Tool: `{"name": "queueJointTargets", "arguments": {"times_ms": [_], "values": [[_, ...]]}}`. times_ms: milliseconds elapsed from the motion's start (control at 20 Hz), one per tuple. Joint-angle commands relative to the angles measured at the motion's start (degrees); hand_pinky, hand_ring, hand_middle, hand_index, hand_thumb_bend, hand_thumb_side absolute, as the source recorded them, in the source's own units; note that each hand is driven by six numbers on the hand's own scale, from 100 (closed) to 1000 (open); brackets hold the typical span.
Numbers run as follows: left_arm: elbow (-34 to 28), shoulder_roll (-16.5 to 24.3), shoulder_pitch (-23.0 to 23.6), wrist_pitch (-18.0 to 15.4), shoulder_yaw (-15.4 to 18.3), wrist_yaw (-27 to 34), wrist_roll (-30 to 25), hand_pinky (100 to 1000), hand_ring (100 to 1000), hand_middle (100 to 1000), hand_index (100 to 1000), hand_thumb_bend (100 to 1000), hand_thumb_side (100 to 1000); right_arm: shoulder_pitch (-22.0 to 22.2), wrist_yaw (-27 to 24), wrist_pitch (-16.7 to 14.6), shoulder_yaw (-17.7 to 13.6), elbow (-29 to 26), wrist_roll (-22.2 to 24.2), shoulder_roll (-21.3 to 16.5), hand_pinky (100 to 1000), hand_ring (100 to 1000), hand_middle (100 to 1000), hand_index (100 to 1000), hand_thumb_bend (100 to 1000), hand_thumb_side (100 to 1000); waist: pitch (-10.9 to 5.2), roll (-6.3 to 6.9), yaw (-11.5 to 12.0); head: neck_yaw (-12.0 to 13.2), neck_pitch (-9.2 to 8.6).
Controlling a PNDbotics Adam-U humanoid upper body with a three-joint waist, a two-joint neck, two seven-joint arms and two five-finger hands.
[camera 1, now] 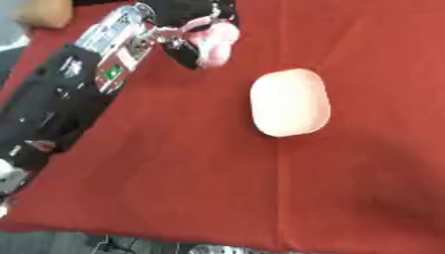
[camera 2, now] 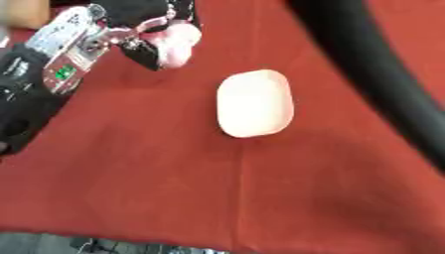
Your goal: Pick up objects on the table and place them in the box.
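- A red cloth [camera 1: 174, 188] is covering the table.
- 1 pink object [camera 1: 217, 43] is sitting in the left hand [camera 1: 187, 34], whose fingers are curling round it.
- The pale box [camera 1: 289, 102] is lying just below-right of that hand, apparently empty.
- Placing is remaining.
- The right hand is showing nowhere.

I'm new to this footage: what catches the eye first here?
The pale pink box lies alone mid-table on the red cloth. At upper left, the left hand is curled round a pink object. A thick black band crosses the right eye view's right side.
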Motion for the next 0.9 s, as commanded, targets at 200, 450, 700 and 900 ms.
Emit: {"name": "queueJointTargets", "arguments": {"times_ms": [200, 450, 700, 900], "values": [[-0.6, -5.2, -4.8, -0.1, -2.1, 0.8, -2.1, 100, 155, 150, 313, 159, 100, -0.9, -0.5, 0.0, 0.0, -1.1, 0.3, -0.9, 595, 785, 846, 949, 100, 703, -1.21, -0.20, -0.7, -0.2, -0.11], [3.2, -9.4, -7.1, -2.4, -4.0, -0.1, -2.4, 100, 159, 153, 320, 127, 100, -1.6, -1.0, -0.2, 0.3, -1.1, 0.7, -1.0, 595, 785, 846, 949, 100, 703, -0.92, 0.03, -1.6, -0.3, -0.27], [5.9, -11.4, -7.9, -4.1, -4.9, -1.0, -2.0, 100, 153, 151, 318, 117, 100, -2.1, -1.4, -0.1, 0.5, -1.1, 1.1, -1.1, 595, 785, 846, 950, 100, 702, -0.56, 0.33, -2.3, -0.3, -0.22], [8.1, -12.2, -7.6, -5.5, -5.4, -1.7, -1.6, 100, 153, 149, 319, 124, 100, -2.4, -1.6, -0.2, 0.5, -1.1, 1.3, -1.1, 595, 785, 846, 950, 100, 703, -0.31, 0.41, -2.6, -0.3, -0.22]]}}
